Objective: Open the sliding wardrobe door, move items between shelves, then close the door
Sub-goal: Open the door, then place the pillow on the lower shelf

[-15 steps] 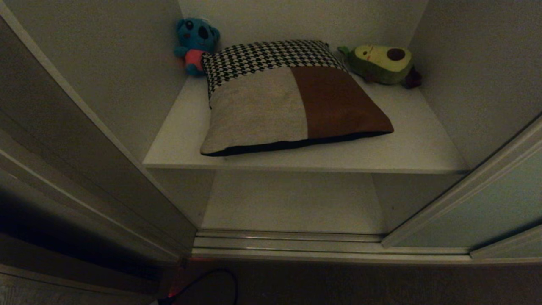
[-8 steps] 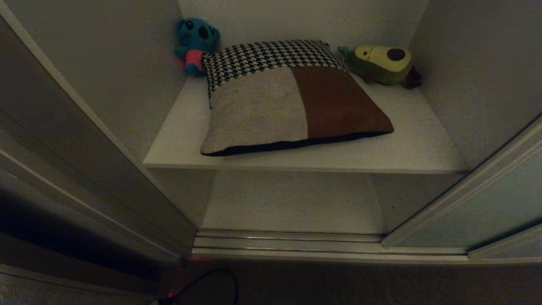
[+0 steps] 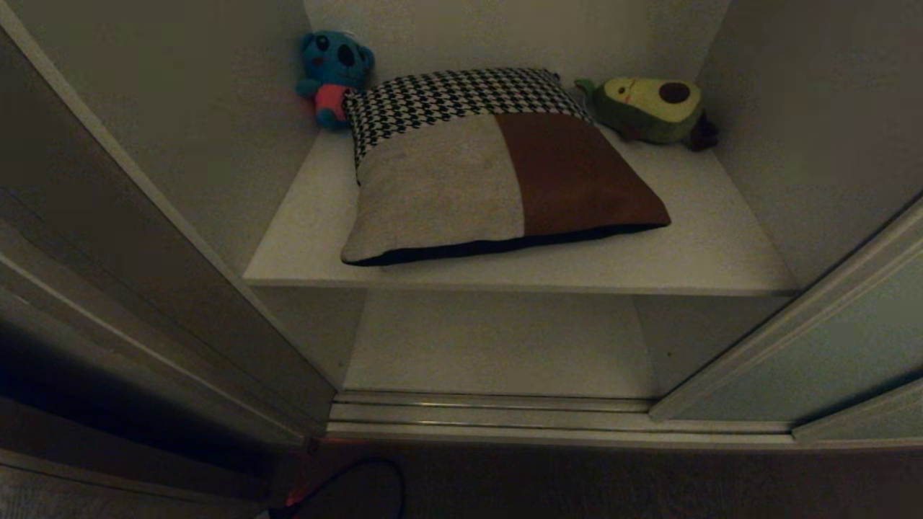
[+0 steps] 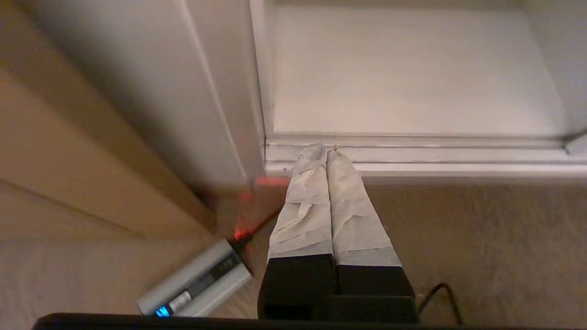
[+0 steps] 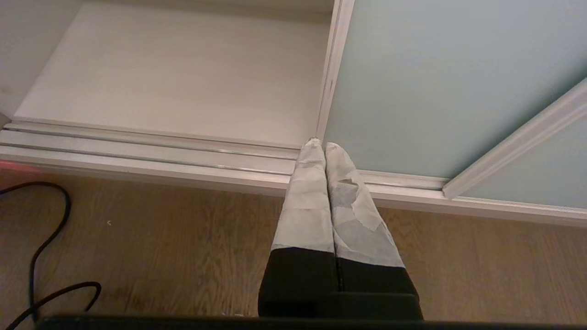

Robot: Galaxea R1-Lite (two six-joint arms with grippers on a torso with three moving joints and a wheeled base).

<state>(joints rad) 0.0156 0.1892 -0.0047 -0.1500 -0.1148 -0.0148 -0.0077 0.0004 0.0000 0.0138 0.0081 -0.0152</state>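
The cushion [image 3: 490,173], patched in beige, rust-brown and houndstooth, lies flat on the upper shelf [image 3: 707,252]. The lower shelf [image 3: 497,346] beneath it is bare. The sliding wardrobe door [image 3: 829,353] stands pushed to the right, leaving the compartment open. Neither arm shows in the head view. My left gripper [image 4: 323,149] is shut and empty, low over the floor by the door track's left end. My right gripper [image 5: 323,144] is also shut and empty, its tips pointing at the edge of the door [image 5: 435,82] above the track.
A blue plush [image 3: 333,68] and an avocado plush [image 3: 652,107] sit in the back corners of the upper shelf. The dark side frame [image 3: 108,288] bounds the left. A black cable [image 5: 41,256] and a silver device [image 4: 197,284] lie on the floor.
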